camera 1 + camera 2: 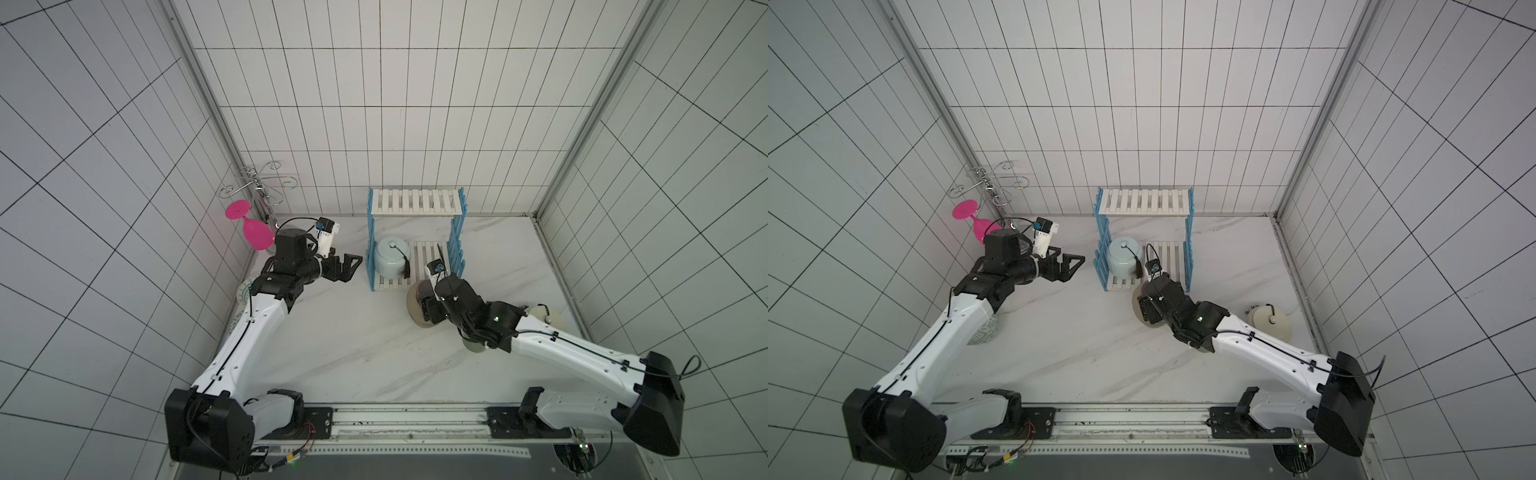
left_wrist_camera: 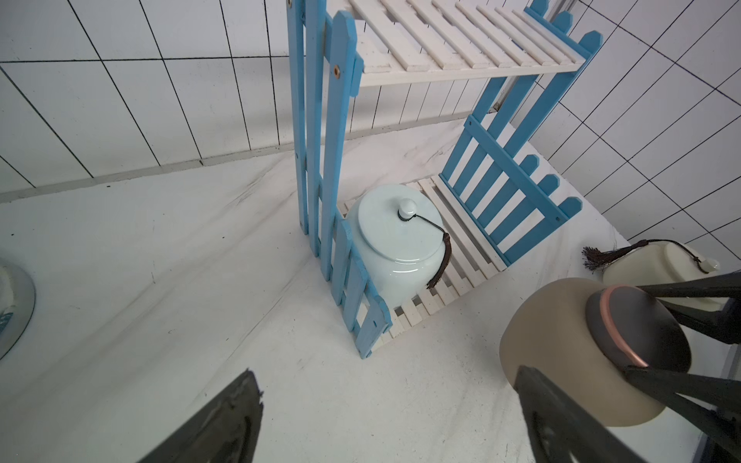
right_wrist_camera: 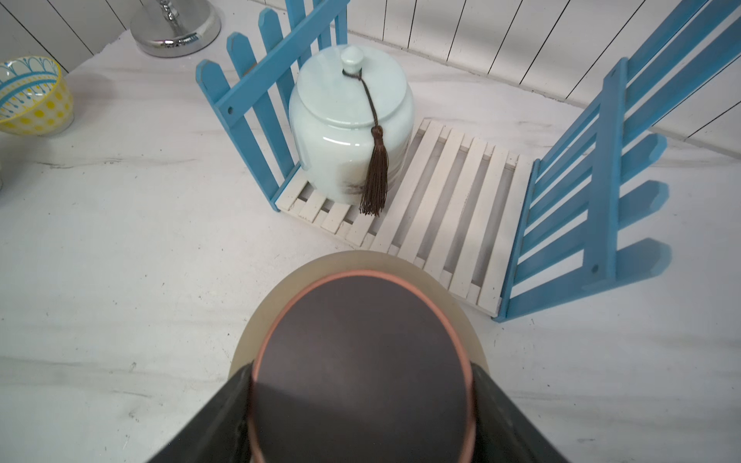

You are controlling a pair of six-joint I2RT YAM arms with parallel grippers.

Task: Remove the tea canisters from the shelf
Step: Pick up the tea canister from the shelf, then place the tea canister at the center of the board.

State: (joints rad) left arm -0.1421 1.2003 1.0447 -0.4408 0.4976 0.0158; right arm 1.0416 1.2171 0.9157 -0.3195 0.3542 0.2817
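Right wrist view shows tan canister (image 3: pixel 361 328) clamped inside right gripper (image 3: pixel 359 383)

Pale blue canister (image 1: pixel 1123 261) sits on the lower shelf (image 1: pixel 1168 258)

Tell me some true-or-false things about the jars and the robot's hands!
1. The pale blue jar stands on the lower board of the shelf. True.
2. The shelf's top board holds a jar. False: it is bare.
3. The right hand grips the tan jar. True.
4. The left hand is shut on a jar. False: it is open and holds nothing.
5. The cream jar sits on the shelf. False: it stands on the table, off the shelf.
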